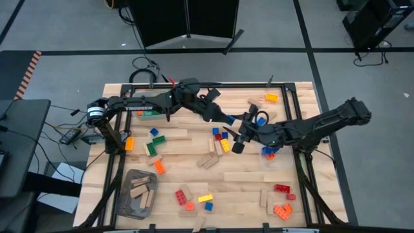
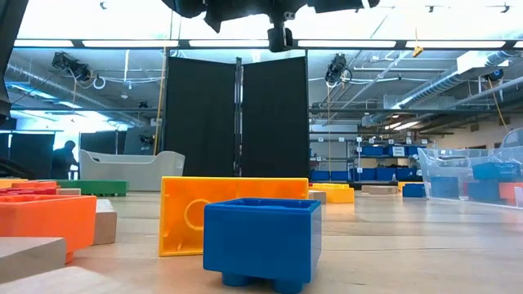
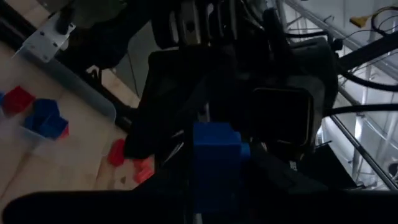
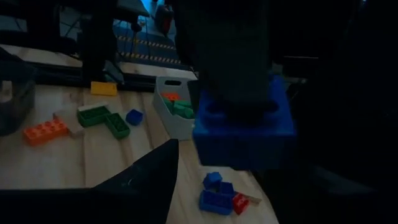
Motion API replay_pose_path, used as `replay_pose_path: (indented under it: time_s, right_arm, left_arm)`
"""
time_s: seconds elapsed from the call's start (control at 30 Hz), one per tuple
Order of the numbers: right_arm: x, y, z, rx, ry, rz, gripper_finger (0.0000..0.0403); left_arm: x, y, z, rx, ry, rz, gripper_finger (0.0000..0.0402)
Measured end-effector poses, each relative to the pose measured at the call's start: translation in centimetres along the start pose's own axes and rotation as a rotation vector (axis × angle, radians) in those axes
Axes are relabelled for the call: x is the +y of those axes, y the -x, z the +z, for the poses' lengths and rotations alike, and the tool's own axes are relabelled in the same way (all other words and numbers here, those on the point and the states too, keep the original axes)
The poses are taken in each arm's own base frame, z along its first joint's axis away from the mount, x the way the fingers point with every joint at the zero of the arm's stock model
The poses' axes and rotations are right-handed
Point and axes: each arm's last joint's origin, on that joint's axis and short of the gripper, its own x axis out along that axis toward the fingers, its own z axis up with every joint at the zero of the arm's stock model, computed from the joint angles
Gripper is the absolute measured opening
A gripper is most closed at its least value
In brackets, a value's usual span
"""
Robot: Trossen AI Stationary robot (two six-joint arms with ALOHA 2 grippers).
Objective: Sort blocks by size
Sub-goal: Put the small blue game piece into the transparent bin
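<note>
A small blue studded brick [image 3: 214, 163] is up in the air over the table's middle, between my two grippers; it also shows in the right wrist view [image 4: 245, 127]. My left gripper [image 1: 233, 123] is shut on it. My right gripper [image 1: 240, 144] faces it, open, one finger [image 4: 140, 180] beside the brick and apart from it. Many more bricks and tan wooden pieces lie flat on the table, among them a red and blue cluster [image 1: 221, 137] and orange ones [image 1: 283, 210]. My left gripper holds the blue brick between its two fingers. Seen from the right wrist, the dark fingers come down onto the brick's upper side [image 4: 233, 102] and hide the place of contact. The brick hangs level below them, clear of the table.
A grey bin [image 1: 127, 202] with wooden pieces stands at the near left. A small bin [image 4: 166, 115] holds green bricks at the far left, and a clear bin [image 2: 458, 175] holds blue ones on the right. An orange brick [image 2: 188, 214] and a blue brick [image 2: 261, 237] lie close to the low camera.
</note>
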Motion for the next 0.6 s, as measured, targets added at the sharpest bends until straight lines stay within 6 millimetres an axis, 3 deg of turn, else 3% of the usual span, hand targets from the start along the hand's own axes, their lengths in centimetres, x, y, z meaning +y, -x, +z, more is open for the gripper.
replay_pose_path:
  time_s: [0.6]
  right_arm:
    - [0.04,-0.23,0.68,-0.057,-0.047,-0.06,0.019]
  left_arm:
    - [0.85,0.36,0.0,0.029,0.043,0.053,0.0104]
